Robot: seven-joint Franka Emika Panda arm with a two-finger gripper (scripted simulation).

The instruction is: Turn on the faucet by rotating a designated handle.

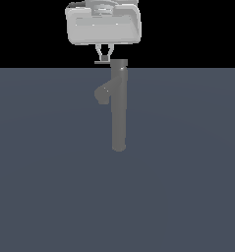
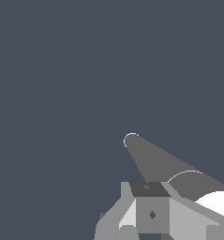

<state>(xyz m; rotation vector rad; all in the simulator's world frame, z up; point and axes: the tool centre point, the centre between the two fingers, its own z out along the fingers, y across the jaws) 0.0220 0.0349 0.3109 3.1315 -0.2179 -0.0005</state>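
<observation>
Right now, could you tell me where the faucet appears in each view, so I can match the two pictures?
Exterior view: the faucet stands upright at centre, directly below the gripper.
Wrist view: it is foreshortened, a grey cone running from picture centre toward the gripper.
Shared landmark: the faucet's round base end.

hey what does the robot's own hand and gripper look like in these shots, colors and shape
The exterior view shows a pale grey-white, boxy hand with rounded corners, and below it the gripper: two thin, light fingers tapering together. The wrist view shows blocky grey and white faceted finger parts with a small dark diamond mark. No cables or lettering are visible.
</observation>
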